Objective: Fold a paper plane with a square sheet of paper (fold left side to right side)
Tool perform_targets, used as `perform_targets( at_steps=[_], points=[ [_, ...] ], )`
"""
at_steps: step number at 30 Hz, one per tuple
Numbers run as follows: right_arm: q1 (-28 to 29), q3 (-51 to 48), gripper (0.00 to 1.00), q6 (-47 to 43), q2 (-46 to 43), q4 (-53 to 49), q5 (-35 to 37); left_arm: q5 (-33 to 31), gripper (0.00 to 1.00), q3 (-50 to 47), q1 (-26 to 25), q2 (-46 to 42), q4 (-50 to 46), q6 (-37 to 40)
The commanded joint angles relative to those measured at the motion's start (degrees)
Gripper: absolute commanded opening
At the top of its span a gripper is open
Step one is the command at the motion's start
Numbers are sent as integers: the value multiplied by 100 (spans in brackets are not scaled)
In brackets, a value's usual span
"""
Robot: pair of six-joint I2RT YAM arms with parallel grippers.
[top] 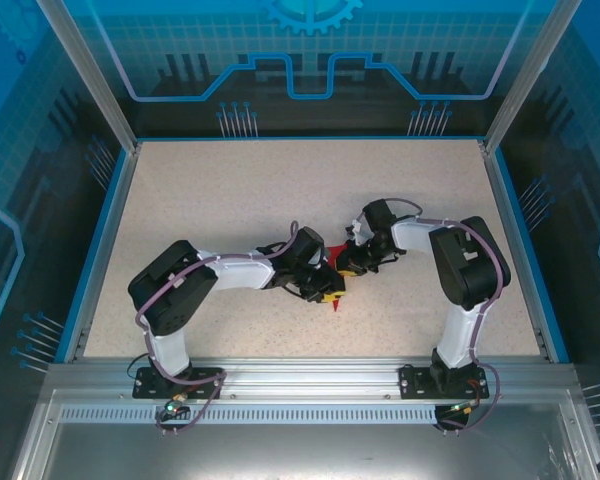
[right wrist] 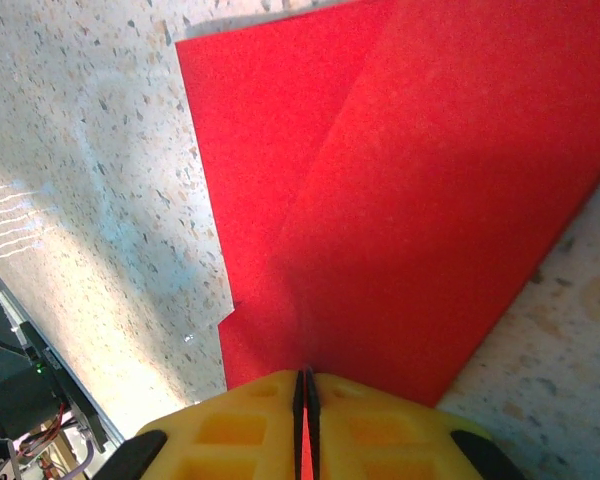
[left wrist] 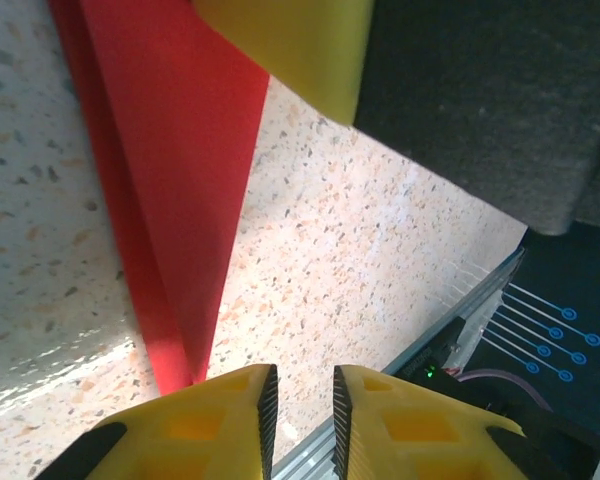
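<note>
From above, the two arms reach in toward each other and meet near the middle of the speckled tabletop [top: 230,200]. The left gripper [top: 329,292] and the right gripper [top: 348,267] sit just beside one another, both over the red paper [top: 336,302]. The paper lies flat on the tabletop under them, its narrow tip poking out toward the near edge. From up here I cannot tell how either gripper's fingers stand.

The left wrist camera shows the left gripper [left wrist: 305,410] with its yellow fingers a little apart. Bare tabletop [left wrist: 380,260] shows through the gap and nothing is caught in it. The red paper [left wrist: 180,150] runs down as a long, narrow, pointed shape with a crease along it, and its tip ends just beside the left-hand finger. At the top, a yellow finger [left wrist: 290,45] of the other gripper, with a dark body behind it, overlaps the paper's upper part.

The right wrist camera shows the right gripper [right wrist: 302,400] with its fingers pressed together. A thin sliver of red shows in the seam, so it is resting on top of the paper. The red paper [right wrist: 420,200] spreads out ahead in overlapping layers, one slanted edge crossing a lower flap. It lies flat on the tabletop [right wrist: 80,150].
</note>
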Motion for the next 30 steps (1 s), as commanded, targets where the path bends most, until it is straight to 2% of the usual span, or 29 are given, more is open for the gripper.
perform_targets(
  at_steps=[1, 5, 16, 30],
  points=[
    [75, 26, 13, -83, 251, -165, 396, 307, 25, 59, -39, 9, -17, -64],
    [85, 50, 13, -83, 272, -193, 403, 443, 25, 131, -81, 248, -12, -70],
    [104, 81, 13, -101, 313, -242, 423, 286, 25, 44, -91, 492, -201, 12],
    [106, 143, 13, -158, 318, -355, 526, 135, 24, -164, -164, 494, -391, 48]
  ],
)
